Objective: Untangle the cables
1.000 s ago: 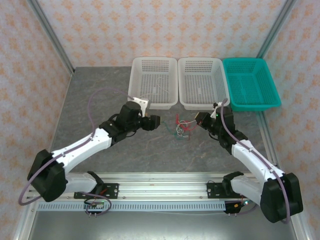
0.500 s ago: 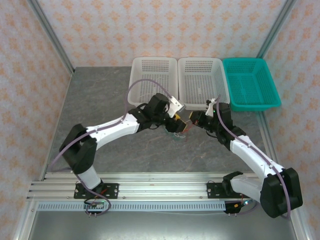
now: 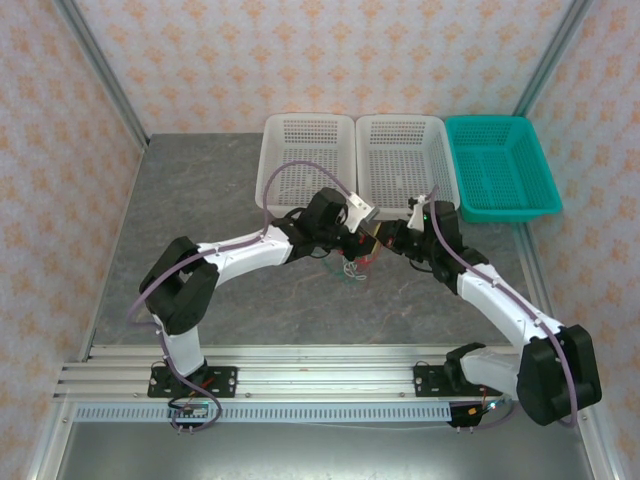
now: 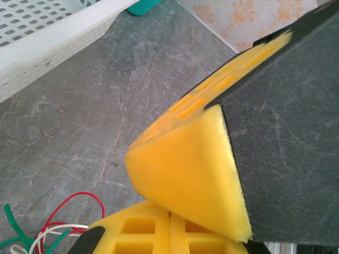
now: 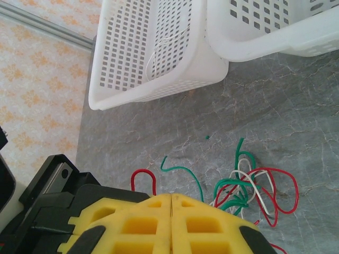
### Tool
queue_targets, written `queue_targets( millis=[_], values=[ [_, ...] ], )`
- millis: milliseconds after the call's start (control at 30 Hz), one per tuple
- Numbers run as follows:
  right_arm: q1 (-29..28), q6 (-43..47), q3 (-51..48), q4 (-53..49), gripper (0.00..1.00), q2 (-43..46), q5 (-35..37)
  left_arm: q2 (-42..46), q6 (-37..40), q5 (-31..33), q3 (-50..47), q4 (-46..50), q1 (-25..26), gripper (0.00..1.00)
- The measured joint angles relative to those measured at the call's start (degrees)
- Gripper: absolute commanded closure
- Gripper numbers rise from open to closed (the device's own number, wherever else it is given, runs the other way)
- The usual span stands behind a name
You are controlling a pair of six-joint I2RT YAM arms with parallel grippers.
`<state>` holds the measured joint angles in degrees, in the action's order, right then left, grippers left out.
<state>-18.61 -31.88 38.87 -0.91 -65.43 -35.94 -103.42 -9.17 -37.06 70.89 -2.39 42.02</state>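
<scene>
Top external: your left gripper (image 3: 358, 243) and right gripper (image 3: 378, 236), both closed, meet with the cables (image 3: 350, 268) at 6 o'clock; likely the grasping step, so next pull apart gently.

A robotics lab test cell, my left arm (image 3: 235, 252) and right arm (image 3: 500, 300) bolted to an aluminium rail (image 3: 320, 372), grey stone-look tabletop (image 3: 200, 190) beneath me, patterned wall panels (image 3: 300, 60) held in metal posts (image 3: 102, 70), two white plastic baskets (image 3: 310, 160) and a teal basket (image 3: 500, 165).

Cables (image 5: 235, 197) on tbl (image 5: 296, 116), before baskets (image 5: 153, 87)
</scene>
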Motion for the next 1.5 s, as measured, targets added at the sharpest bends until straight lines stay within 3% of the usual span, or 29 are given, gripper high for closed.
queue_targets(
  millis=[100, 267, 500, 667, 833, 1067, 1100, 1167, 1200, 1267, 1300, 1367, 1500],
  values=[
    [0.0, 0.1, -0.5, 0.0, 0.48, 0.2, 1.7, 0.0, -1.5, 1.6, 0.0, -0.5, 0.0, 1.0],
    [0.1, -0.6, -7.9, 0.6, 0.24, 7.8, 8.7, 0.0, -7.2, 7.2, -0.1, -0.3, 0.0, 1.0],
    [-1.6, 1.6, -18.8, 0.3, 0.2, 22.9, 14.2, 0.0, -14.7, 12.3, -0.4, -2.3, -0.9, 1.0],
    [-11.0, 10.8, -22.5, 8.7, 0.18, 24.9, 18.3, 0.3, -16.6, 12.5, -0.4, -2.6, -1.0, 1.0],
    [-15.2, 14.5, -20.9, 17.0, 0.23, 9.1, 23.0, 1.0, -18.1, 12.5, -0.7, -3.3, -1.0, 1.0],
    [-15.3, 4.6, -10.8, 24.2, 0.17, -16.6, 20.7, 4.6, -19.1, 13.0, -3.5, -3.8, -1.0, 1.0],
    [-15.3, 2.5, -10.1, 25.1, 0.18, -18.5, 20.6, 5.2, -19.1, 13.3, -4.1, -3.7, -1.0, 1.0],
    [-15.4, -2.1, -8.7, 25.9, 0.31, -22.2, 20.6, 6.6, -19.3, 13.8, -5.2, -3.7, -1.0, 1.0],
    [-15.4, -3.8, -8.1, 25.8, 0.41, -23.7, 20.6, 7.1, -19.4, 14.2, -5.6, -3.7, -1.0, 1.0],
    [-15.4, -6.3, -6.9, 25.3, 0.71, -26.3, 21.7, 8.8, -19.6, 15.2, -6.8, -3.7, -1.0, 1.0],
    [-15.3, -7.6, -6.6, 25.3, 0.79, -26.9, 22.0, 9.8, -19.7, 15.6, -7.3, -3.7, -1.0, 1.0],
    [-14.6, -10.6, -6.0, 25.6, 0.86, -28.1, 22.3, 13.0, -20.0, 17.7, -9.0, -3.2, -1.0, 1.0],
    [-13.0, -14.4, -6.1, 24.9, 0.91, -27.5, 23.3, 20.8, -20.8, 23.7, -10.9, 1.6, -1.6, 1.0]
  ],
)
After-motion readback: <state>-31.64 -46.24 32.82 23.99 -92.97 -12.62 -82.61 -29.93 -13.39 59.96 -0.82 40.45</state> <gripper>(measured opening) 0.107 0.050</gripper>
